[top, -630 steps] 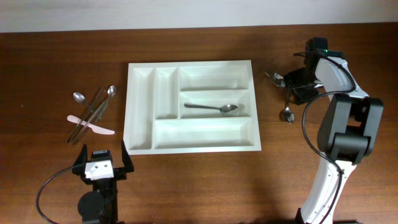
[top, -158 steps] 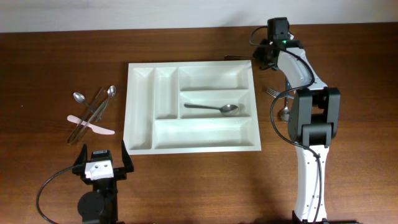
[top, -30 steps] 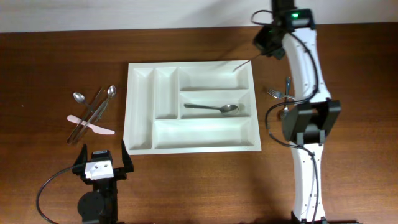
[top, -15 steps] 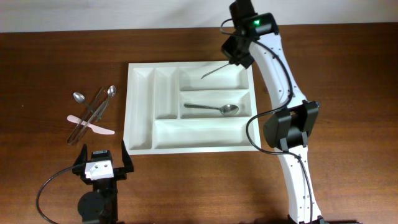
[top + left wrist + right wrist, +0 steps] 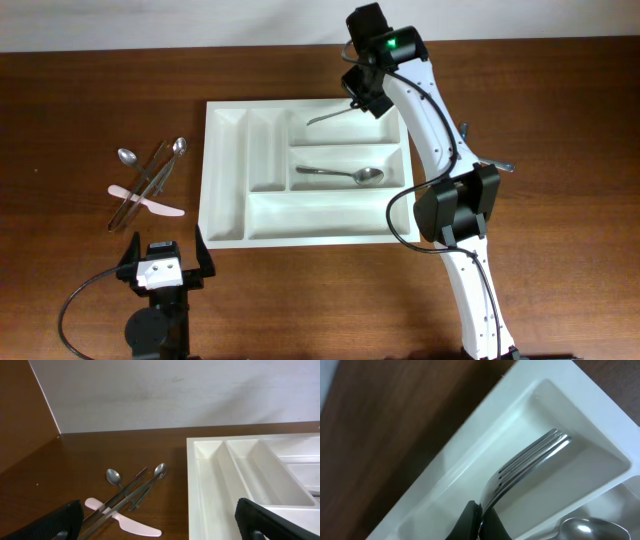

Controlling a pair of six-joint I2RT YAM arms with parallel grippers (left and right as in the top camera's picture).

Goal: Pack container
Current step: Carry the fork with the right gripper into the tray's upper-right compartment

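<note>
A white compartment tray (image 5: pixel 228 190) lies mid-table with a spoon (image 5: pixel 345 174) in its middle right slot. My right gripper (image 5: pixel 360 103) is shut on the handle of a metal fork (image 5: pixel 330 115), which hangs tilted over the tray's top right compartment. In the right wrist view the fork (image 5: pixel 530 467) sticks out from the right gripper (image 5: pixel 481 519), tines over the compartment's end, with the spoon's bowl (image 5: pixel 585 528) below. My left gripper (image 5: pixel 167 252) stands open near the front edge, with nothing in it.
Left of the tray lies a crossed pile of cutlery (image 5: pixel 150 178): spoons, metal pieces and a pink knife (image 5: pixel 125 522). The tray's left slots (image 5: pixel 240 472) show in the left wrist view. More cutlery (image 5: pixel 496 163) lies right of the tray, partly hidden by the right arm.
My right gripper has carried the fork leftwards, from the tray's top right corner to over the top right compartment. The left arm has not moved.
</note>
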